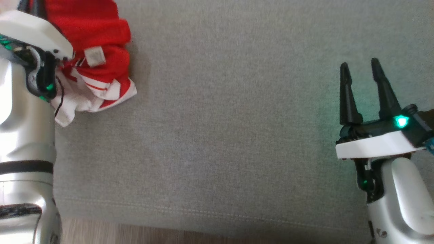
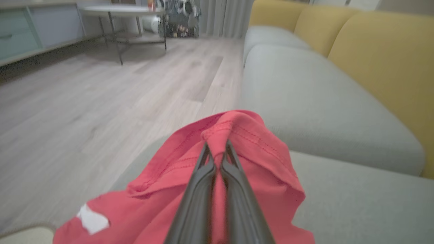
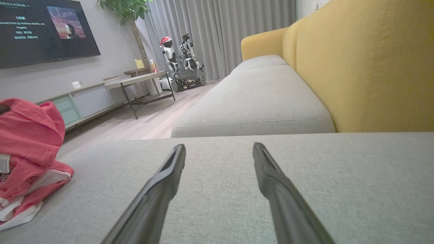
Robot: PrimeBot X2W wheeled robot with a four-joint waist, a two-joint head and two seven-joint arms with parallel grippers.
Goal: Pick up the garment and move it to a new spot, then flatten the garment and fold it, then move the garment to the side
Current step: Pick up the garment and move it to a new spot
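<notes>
The left gripper (image 2: 217,148) pinches the red garment (image 2: 268,152), bunched at the upper left of the head view. The right gripper (image 1: 359,63) is spread, empty. Moving, flattening and folding look not yet done.

- The garment (image 1: 101,30) lies heaped on the seat cushion (image 1: 220,135), at its far left.
- The left gripper (image 2: 217,149) sits on top of the garment.
- The right gripper (image 1: 360,67) is over the cushion's right side, well apart from the garment.
- The backrest (image 3: 366,67) stands behind the cushion.
</notes>
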